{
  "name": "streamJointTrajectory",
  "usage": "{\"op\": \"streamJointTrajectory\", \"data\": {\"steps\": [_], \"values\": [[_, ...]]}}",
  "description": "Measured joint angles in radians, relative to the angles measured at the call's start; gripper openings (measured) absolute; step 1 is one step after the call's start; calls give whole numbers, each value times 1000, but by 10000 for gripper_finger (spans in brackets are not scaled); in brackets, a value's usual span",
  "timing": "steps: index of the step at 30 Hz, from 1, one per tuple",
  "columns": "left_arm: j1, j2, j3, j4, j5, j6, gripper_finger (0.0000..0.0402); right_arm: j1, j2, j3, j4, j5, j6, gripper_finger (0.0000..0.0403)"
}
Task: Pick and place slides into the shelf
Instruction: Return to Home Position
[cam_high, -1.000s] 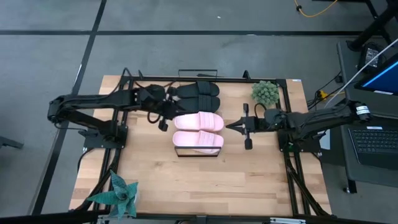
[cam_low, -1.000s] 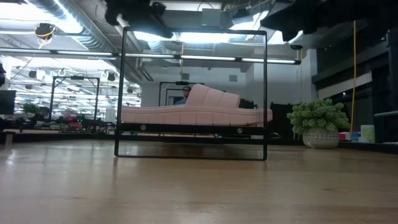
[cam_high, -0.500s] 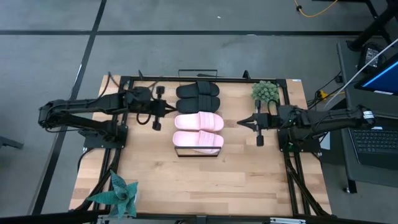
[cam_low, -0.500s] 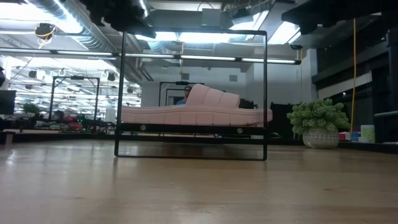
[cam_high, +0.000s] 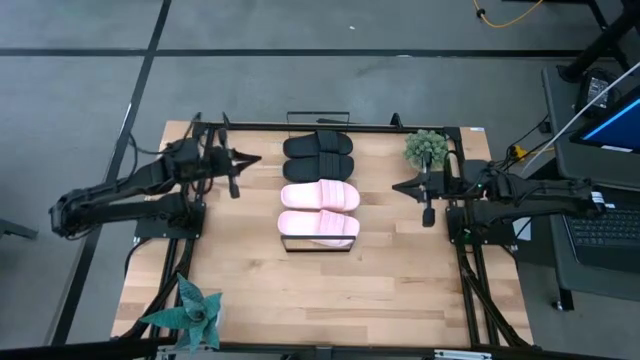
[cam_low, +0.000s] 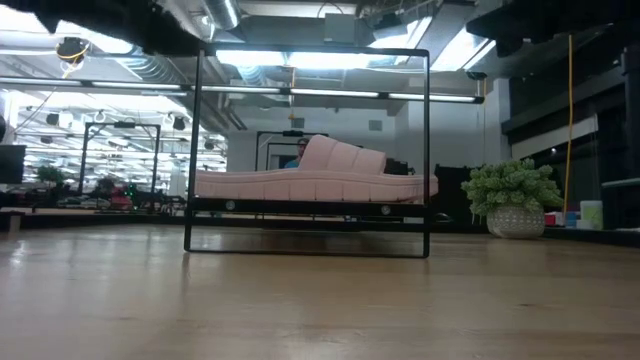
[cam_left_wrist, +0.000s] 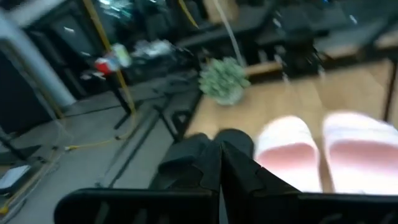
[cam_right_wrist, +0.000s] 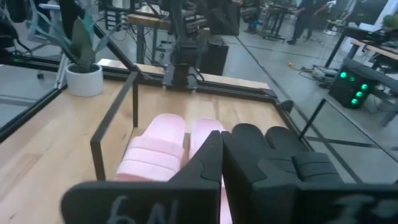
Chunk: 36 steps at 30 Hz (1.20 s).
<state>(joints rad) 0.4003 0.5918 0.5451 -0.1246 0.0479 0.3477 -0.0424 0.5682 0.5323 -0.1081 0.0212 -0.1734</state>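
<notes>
Light-wood worktop carries the long light-wood shelf with black wire rails; two matte black open-toe slides and two light pink slides lie on it. Hazard: a low arm sweep could clip a rail or the round green potted plant. Left end effector hangs near the black pair, right end effector beside the plant; both are closed and empty.

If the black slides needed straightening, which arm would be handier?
Probably the left: the left hand hangs level with the black slides and closer; the right hand sits opposite the pink slides.
</notes>
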Motion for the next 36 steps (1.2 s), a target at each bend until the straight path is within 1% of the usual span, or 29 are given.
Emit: {"op": "streamJointTrajectory", "data": {"steps": [2,5,8,11,16,19,21,26,29,32,36], "values": [[29,-48,-47,42,1,-42,0,-6,1,0,-8,-1,-5,7],[56,-107,-134,114,33,-92,0,-7,0,0,-21,-34,7,7],[64,-145,-235,248,53,-173,0,-7,1,0,-41,-48,22,7],[48,-151,-324,384,52,-248,0,-6,6,0,-39,-48,47,7],[-34,-146,-417,452,76,-287,0,-6,23,0,-39,-50,81,7],[-100,-151,-436,488,75,-309,0,-6,41,0,-39,-50,86,7],[-144,-159,-436,490,66,-295,0,-6,55,0,-33,-50,76,7],[-223,-201,-436,434,-64,-253,0,-6,67,0,5,-51,39,7],[-268,-237,-436,401,-71,-255,0,-6,67,0,7,-52,36,7],[-315,-276,-436,391,-82,-207,0,-6,67,0,7,-57,35,7],[-350,-339,-436,372,-117,-162,0,-6,67,0,10,-108,31,7]]}}
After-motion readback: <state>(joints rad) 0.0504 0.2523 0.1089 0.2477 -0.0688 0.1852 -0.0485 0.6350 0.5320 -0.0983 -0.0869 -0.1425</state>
